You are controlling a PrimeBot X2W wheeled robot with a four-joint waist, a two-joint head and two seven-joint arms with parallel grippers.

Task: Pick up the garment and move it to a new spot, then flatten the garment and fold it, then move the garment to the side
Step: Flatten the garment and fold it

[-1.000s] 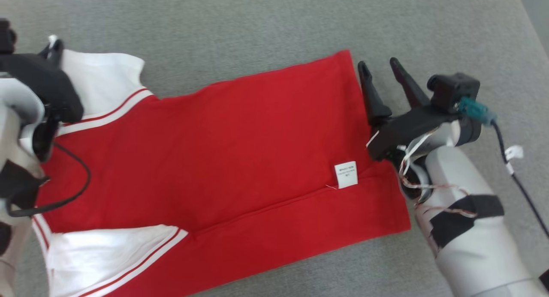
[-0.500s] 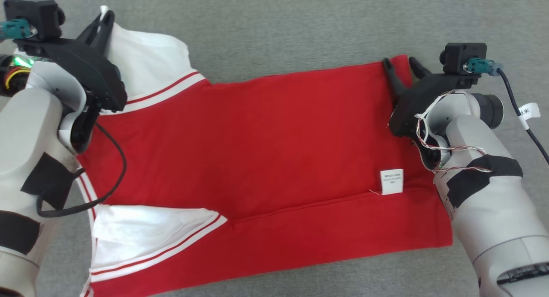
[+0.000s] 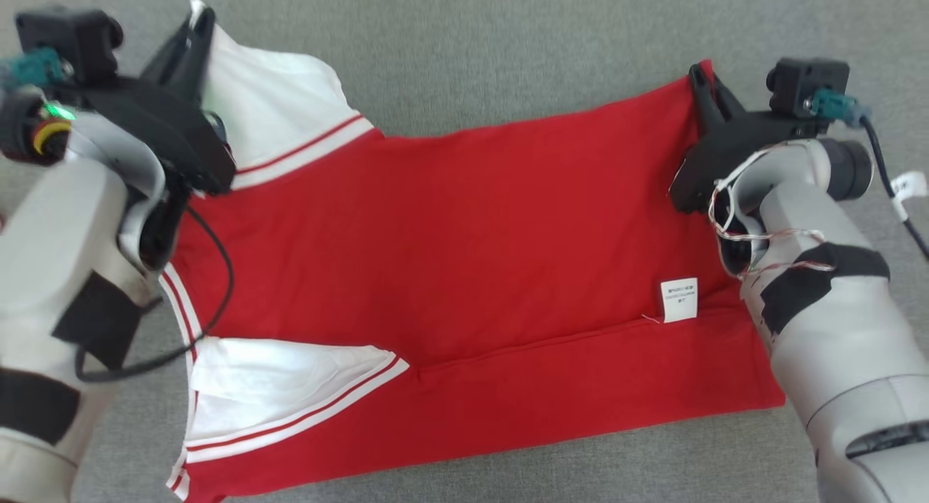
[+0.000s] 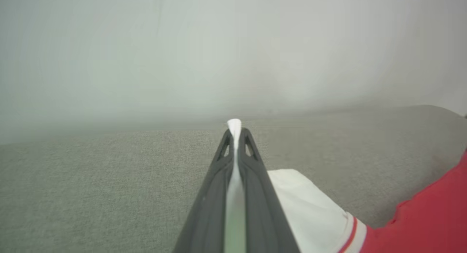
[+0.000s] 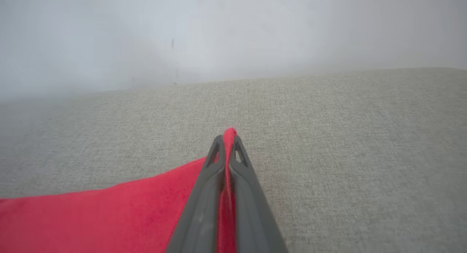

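The garment (image 3: 450,249) is a red shirt with white sleeves and red-and-white trim, spread across a grey fabric surface (image 3: 508,38). A small white label (image 3: 678,300) shows near its right end. My left gripper (image 3: 199,17) is shut on the white sleeve corner at the upper left; in the left wrist view white cloth (image 4: 234,161) runs between the closed fingers of that gripper (image 4: 234,130). My right gripper (image 3: 702,75) is shut on the red hem corner at the upper right. In the right wrist view the red cloth (image 5: 109,216) pokes out between the tips of the right gripper (image 5: 228,136).
The grey fabric surface (image 5: 328,136) stretches beyond the shirt on all sides. A pale wall rises behind it in both wrist views. A black cable with a white tag (image 3: 907,187) hangs off my right wrist camera.
The head camera has shifted. My right gripper has gone from open beside the hem to shut on the hem's far corner. The left gripper has stayed shut on the sleeve.
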